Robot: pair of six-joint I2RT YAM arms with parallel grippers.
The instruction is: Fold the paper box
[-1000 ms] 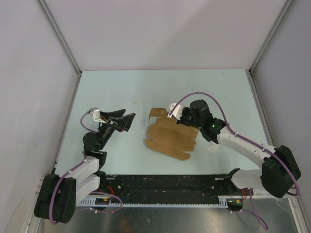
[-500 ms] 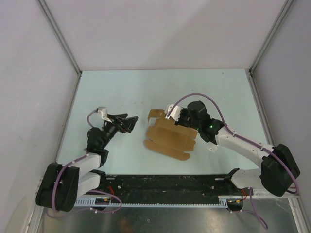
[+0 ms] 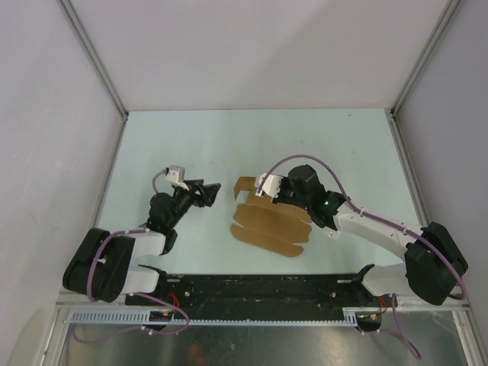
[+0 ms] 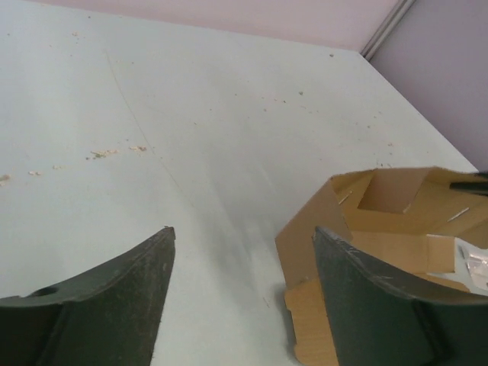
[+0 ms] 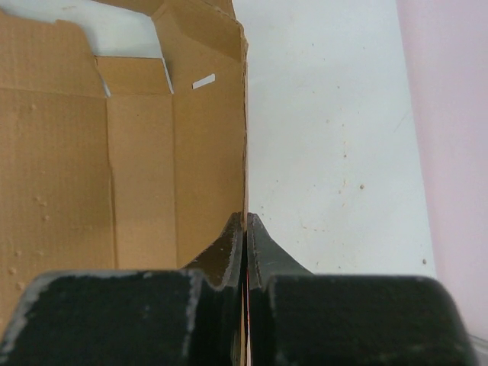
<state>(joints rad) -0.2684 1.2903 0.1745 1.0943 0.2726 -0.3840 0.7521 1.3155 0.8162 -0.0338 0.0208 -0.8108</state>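
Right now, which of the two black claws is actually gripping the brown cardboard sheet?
The right gripper, shut on the edge of the brown cardboard paper box. The left gripper stands open beside it.

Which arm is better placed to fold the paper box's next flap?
Probably left: the left end effector is open and empty beside the paper box, facing its raised flap; the right end effector is shut on its edge, steadying it.

The top camera looks steeply down from high above the paper box (image 3: 271, 221), taking in the whole table (image 3: 229, 145), the left wrist camera peers low from near the box's left, and the right wrist camera sits tight against 1 of its edges, so all 3 views share the box.
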